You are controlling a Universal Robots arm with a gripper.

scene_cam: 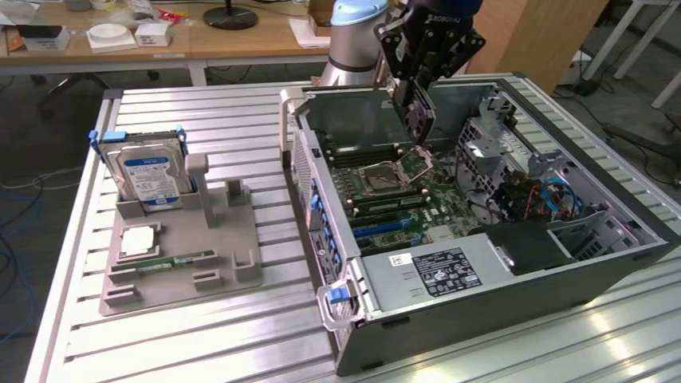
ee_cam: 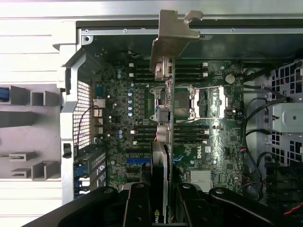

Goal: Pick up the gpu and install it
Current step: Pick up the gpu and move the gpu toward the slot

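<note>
The fingers (ee_cam: 137, 205) are gripping the gpu (scene_cam: 414, 112), partly closed on its edge; the card is hanging upright above the motherboard (scene_cam: 410, 199) inside the open computer case (scene_cam: 511, 279), touching nothing below; the hard drive (scene_cam: 149, 175) is standing in the grey tray.
</note>
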